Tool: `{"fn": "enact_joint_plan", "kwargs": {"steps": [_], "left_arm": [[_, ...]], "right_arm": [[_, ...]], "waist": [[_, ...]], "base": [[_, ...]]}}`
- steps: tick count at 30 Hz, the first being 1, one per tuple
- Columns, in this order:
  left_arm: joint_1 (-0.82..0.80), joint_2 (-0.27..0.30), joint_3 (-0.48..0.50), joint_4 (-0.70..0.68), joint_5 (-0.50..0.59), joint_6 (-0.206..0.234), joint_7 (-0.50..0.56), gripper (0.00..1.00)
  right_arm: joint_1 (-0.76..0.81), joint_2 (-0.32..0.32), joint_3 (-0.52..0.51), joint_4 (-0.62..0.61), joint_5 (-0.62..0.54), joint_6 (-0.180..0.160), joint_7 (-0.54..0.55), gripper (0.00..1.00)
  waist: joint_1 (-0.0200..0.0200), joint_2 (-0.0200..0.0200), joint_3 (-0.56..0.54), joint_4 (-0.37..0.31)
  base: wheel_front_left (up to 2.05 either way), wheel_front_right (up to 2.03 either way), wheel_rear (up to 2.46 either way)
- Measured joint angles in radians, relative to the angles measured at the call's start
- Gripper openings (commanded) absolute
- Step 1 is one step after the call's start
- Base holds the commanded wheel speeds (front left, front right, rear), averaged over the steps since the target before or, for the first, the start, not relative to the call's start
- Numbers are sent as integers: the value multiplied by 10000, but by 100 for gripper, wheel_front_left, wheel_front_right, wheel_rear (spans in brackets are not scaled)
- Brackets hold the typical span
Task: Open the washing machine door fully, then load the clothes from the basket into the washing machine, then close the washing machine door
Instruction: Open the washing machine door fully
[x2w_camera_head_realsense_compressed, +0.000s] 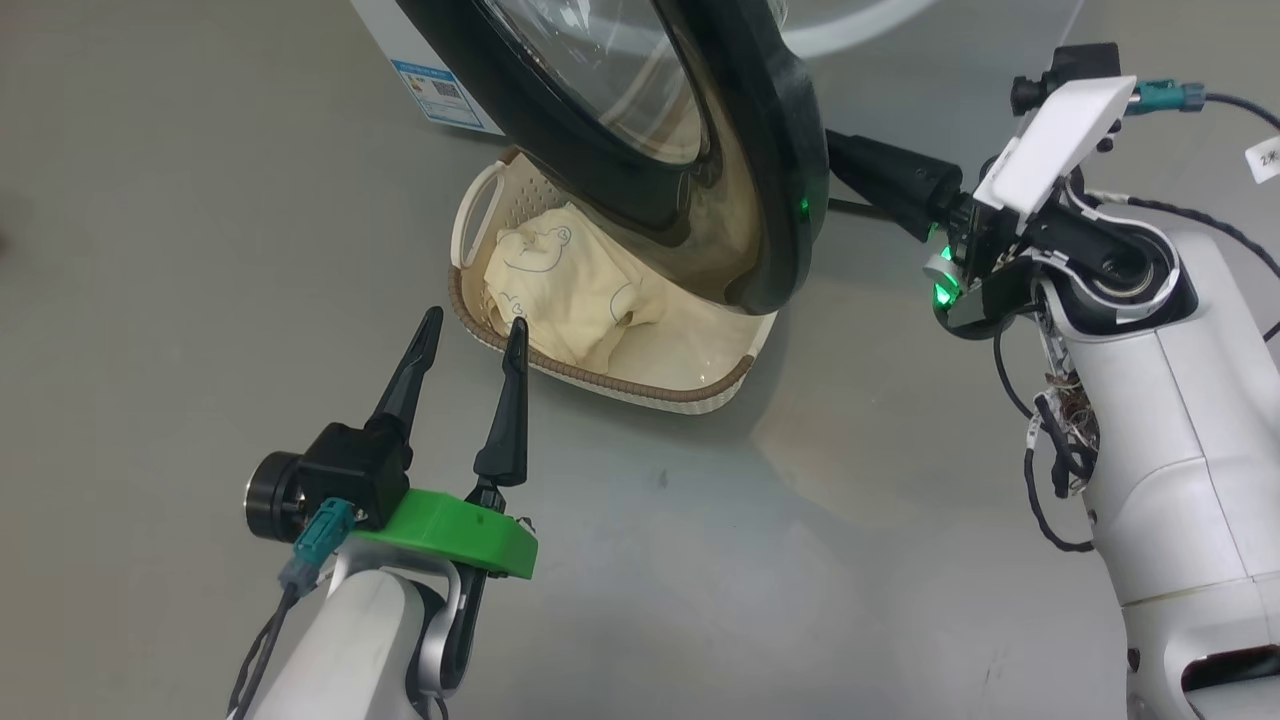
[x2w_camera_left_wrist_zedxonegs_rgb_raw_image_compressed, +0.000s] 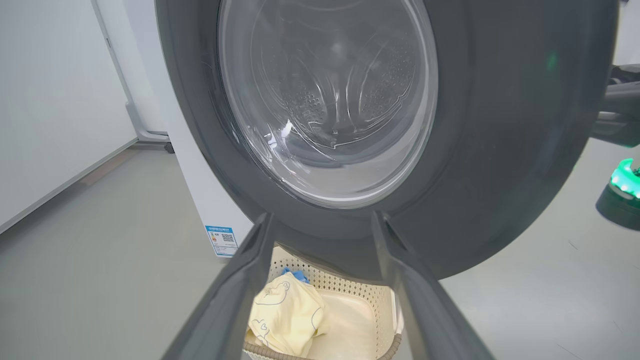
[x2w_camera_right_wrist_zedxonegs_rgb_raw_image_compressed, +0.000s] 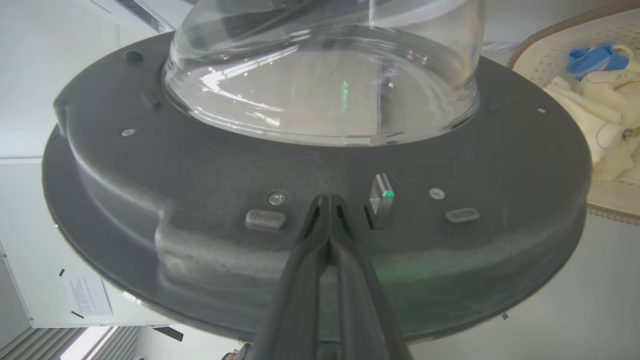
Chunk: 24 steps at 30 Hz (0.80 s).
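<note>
Two dark fingers of the left gripper are spread as wide as they go, with nothing between them and nothing touched. They are pointed about level toward the open door, well above the basket. The right gripper is seen fully closed, with its fingers pressed together and nothing clamped. Its tips are laid against the inner face of the washing machine door, on the black rim just beside a small metal latch and below the glass bowl. The door is swung out from the washing machine, and its lower edge hangs over the far side of the basket. The basket is set on the grey floor, near the machine's corner marked by a blue sticker. The clothes are heaped inside the basket, toward its left side, with a blue cuff shown at the far edge.
</note>
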Motion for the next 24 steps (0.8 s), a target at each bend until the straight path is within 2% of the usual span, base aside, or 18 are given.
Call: {"fn": "enact_joint_plan", "kwargs": {"steps": [14,24], "left_arm": [[542,13,-88,343,-2,-4,0,100],[917,23,15,585,219,-29,0,100]], "right_arm": [[1520,104,917,-280,-31,63,-825,0],[2224,84,2178,-525,897,65,-1607,0]], "waist": [[0,0,-931,503],[-1,0,-1609,1137]], "base": [[0,0,0],[0,0,0]]}}
